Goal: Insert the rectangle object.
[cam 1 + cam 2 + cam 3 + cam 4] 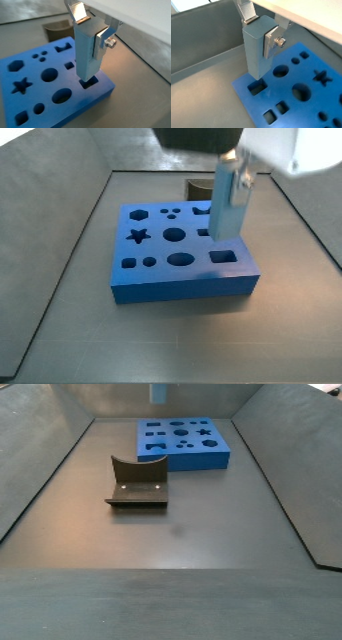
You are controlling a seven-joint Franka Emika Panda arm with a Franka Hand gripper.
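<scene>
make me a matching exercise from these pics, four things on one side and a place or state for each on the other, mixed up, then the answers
Things:
1. rectangle object
2. blue block
3. fixture
4. gripper

Places or states:
A. dark, standing on the floor apart from the holes
B. held upright, lower end at a rectangular hole near the block's corner
C. shut on the bar, above the block
D. lying flat on the floor, star and round holes facing up

Pairs: 1-B, 2-D, 3-A, 4-C

In both wrist views the fingers clamp the bar's upper part.
</scene>
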